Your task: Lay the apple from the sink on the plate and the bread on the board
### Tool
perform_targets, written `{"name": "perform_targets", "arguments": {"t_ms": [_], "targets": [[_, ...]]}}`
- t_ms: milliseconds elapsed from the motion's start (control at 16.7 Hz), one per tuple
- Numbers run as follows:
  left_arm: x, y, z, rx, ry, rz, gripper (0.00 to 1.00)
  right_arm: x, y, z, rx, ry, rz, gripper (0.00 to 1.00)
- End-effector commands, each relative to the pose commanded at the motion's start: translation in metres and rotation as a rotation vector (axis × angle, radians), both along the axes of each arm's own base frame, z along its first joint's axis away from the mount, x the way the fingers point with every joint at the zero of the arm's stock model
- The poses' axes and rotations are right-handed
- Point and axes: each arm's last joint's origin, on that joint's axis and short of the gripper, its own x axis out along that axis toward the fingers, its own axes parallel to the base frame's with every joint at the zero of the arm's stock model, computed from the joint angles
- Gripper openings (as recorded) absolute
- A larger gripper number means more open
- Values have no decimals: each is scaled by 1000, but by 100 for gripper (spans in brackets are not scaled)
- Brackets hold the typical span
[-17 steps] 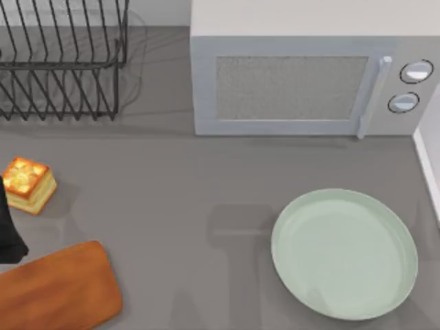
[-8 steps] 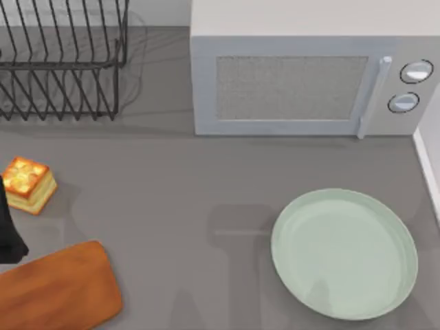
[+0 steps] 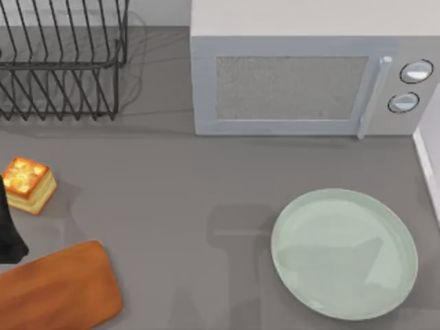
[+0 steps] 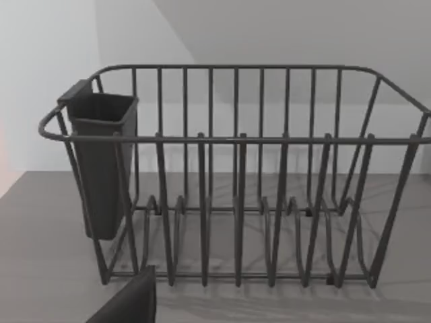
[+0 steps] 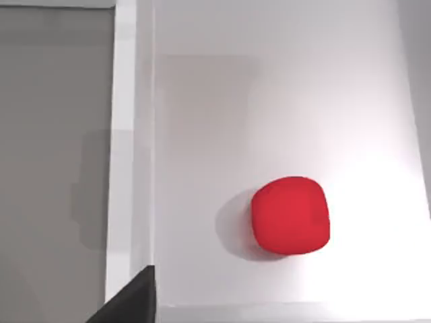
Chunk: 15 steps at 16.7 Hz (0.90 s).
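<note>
Grey worktop (image 3: 172, 185), white wall behind, nothing on it placed yet. The right gripper (image 5: 131, 301) shows as a dark sliver at the edge of the right wrist view, looking straight down into the white sink (image 5: 131, 134); I can't tell whether it is released or clenched, but it holds nothing I can see. The apple (image 5: 291, 214) sits loose on the sink floor, well apart from that sliver and off to one side of the camera's centre, clear of the sink walls. The left gripper (image 4: 131, 303) is likewise a dark sliver in the left wrist view, state not readable, and faces the wire dish rack (image 4: 236, 168). The left arm (image 3: 7, 230) hangs at the left edge of the top view, just beside the bread (image 3: 27, 184) and above the near end of the board (image 3: 58, 289). The bread rests flat on the worktop, near the board but not on it. The plate (image 3: 344, 253) lies bare at the right, below the microwave (image 3: 302, 75), near the sink side. My read: the apple pick is the step in hand, at the approach stage. The next move calls for shifting the right gripper over the apple, centring, descending with the jaws wide and closing on it before any lift toward the plate. The bread looks like a job for the left arm.
</note>
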Motion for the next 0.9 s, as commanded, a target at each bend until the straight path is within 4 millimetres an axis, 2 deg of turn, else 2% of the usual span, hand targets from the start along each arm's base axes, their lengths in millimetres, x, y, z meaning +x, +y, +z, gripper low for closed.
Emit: {"name": "perform_targets", "arguments": {"t_ms": [240,420,660,900], "targets": [[0,0,0,0,0,0,100,64,-24,-23,36,332,-8,100],[0,0,0,0,0,0,100,99,-42,-50,72,525,-8,100],[0,0,0,0,0,0,100,123,-56,-75,106,664,-5,100],[0,0,0,0,0,0,100,126,-59,-79,111,683,-4,100]]}}
